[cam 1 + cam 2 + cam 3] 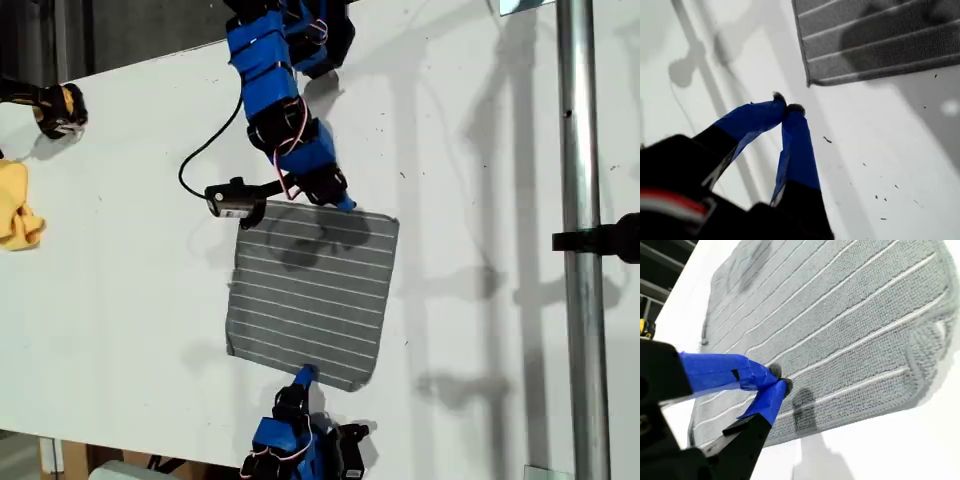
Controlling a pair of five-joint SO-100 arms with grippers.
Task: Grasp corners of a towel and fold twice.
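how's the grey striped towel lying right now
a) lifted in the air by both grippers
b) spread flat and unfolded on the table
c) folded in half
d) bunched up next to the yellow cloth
b: in the exterior view the towel lies spread open as one flat square on the white table, and the second wrist view shows its striped face flat too, with just one corner slightly folded over.

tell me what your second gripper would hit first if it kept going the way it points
Most likely the thin grey white-striped towel. My second gripper, shut, sits over the towel's near edge and points across the cloth. How high it hovers is unclear, so it may skim above the stripes before touching.
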